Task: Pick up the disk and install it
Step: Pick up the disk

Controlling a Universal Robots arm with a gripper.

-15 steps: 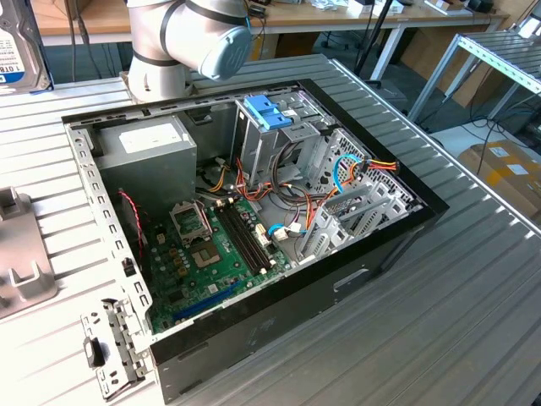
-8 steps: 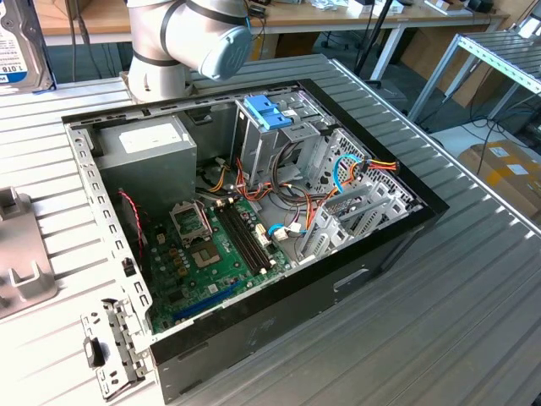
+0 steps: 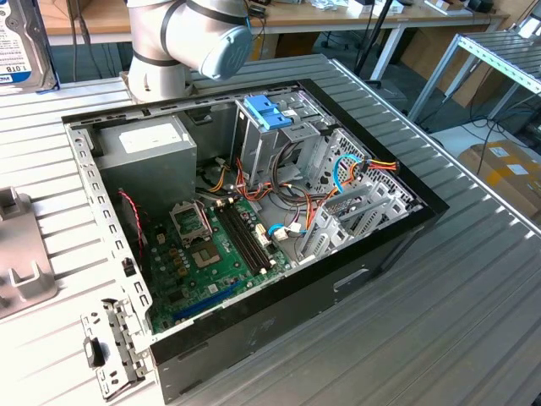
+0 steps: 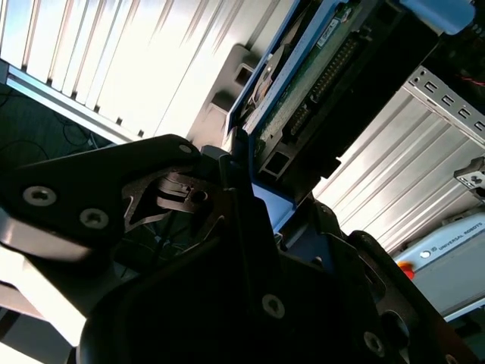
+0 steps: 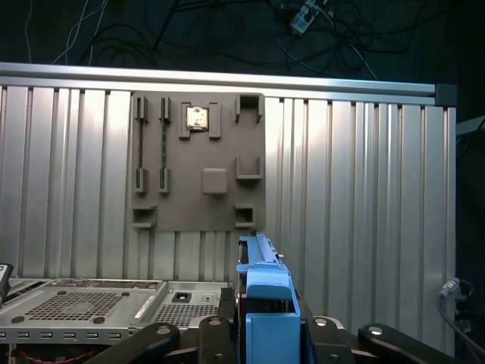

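My gripper (image 5: 265, 334) is shut on the disk (image 5: 264, 292). In the first wrist view the disk's light-blue frame stands edge-on between the black fingers (image 5: 216, 334), above the slatted table. The second wrist view shows the disk (image 4: 303, 83) from its circuit-board side, with the gripper (image 4: 250, 174) clamped on the blue frame's end. In the exterior view the disk (image 3: 21, 42) hangs at the top of the exterior view's left, silver with a white label, well away from the open computer case (image 3: 389, 245).
Inside the case are a grey drive cage with blue tabs (image 3: 269, 112), a grey power supply box (image 3: 148, 144), a green motherboard (image 3: 211, 254) and loose cables (image 3: 355, 169). A grey fixture plate (image 5: 198, 163) lies on the slatted table (image 5: 364, 189). The arm's base (image 3: 182, 42) stands behind the case.
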